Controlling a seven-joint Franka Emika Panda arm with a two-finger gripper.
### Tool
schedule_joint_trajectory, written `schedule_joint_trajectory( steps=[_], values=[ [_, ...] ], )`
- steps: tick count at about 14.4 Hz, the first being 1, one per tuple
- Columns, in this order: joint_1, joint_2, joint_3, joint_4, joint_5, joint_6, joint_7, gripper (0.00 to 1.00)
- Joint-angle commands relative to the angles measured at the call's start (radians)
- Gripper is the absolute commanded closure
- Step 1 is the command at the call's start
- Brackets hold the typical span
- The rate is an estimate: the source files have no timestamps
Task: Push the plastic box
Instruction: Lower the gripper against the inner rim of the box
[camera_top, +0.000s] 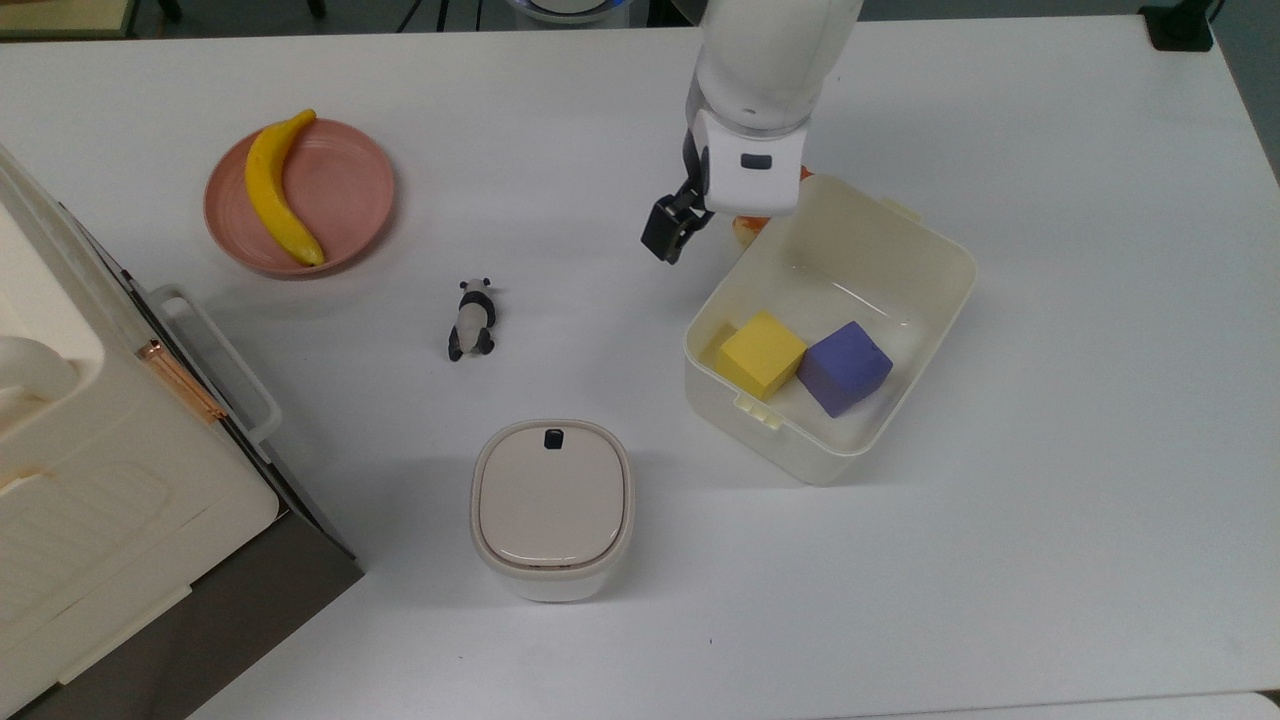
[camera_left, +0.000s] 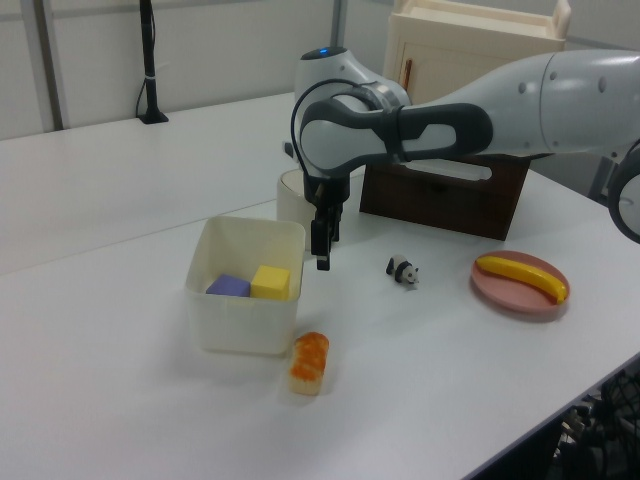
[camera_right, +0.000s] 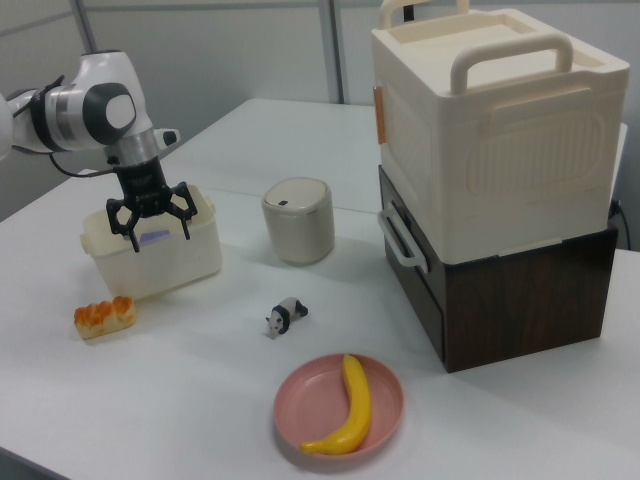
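The cream-white plastic box (camera_top: 905, 250), thin-walled with rounded corners, is sitting right of centre in the top view, holding a yellow cube (camera_top: 762, 352) and a purple cube (camera_top: 844, 367). The tool (camera_right: 148, 226) is hanging spread open, empty, just beside the box.

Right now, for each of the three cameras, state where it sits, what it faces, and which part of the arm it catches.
Top view: overhead, facing straight down at the table; wrist and gripper enter from the upper edge.
Left view: low at a table side, with the plastic box nearest; forearm reaches in from the left view's right.
Right view: low, opposite side, pink plate nearest; arm at the right view's left.
All three share the plastic box and gripper.
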Motion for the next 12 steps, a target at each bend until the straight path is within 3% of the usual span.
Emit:
schedule_joint_trajectory(
  steps=[1, 12],
  values=[
    [0.023, 0.024, -0.003, 0.001, -0.019, 0.039, -0.016, 0.0],
    [0.06, 0.119, -0.003, 0.045, -0.017, 0.157, 0.007, 0.0]
  ],
)
